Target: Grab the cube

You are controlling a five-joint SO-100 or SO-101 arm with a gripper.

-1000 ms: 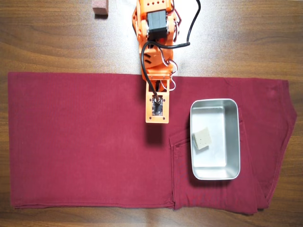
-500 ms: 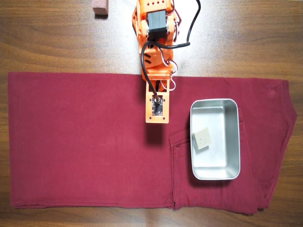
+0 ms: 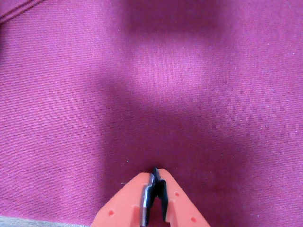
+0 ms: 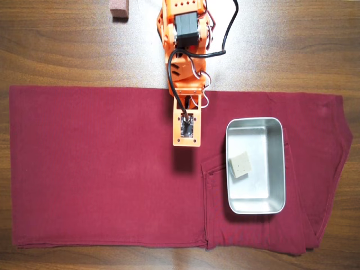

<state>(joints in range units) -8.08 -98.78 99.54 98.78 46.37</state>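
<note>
The cube (image 4: 241, 164) is small, pale beige-grey and speckled. It lies inside the metal tray (image 4: 256, 126), near the tray's left wall, in the overhead view. It does not show in the wrist view. My gripper (image 3: 155, 176) has orange fingers with black pads; the jaws are shut together with nothing between them, above bare maroon cloth. In the overhead view the arm's wrist (image 4: 186, 126) hangs over the cloth, to the left of the tray and a little above the cube's level in the picture, apart from both.
A maroon cloth (image 4: 95, 169) covers most of the wooden table. The tray stands on the cloth's right part. A pinkish-red block (image 4: 119, 8) sits on bare wood at the top edge, left of the arm's base (image 4: 185, 28).
</note>
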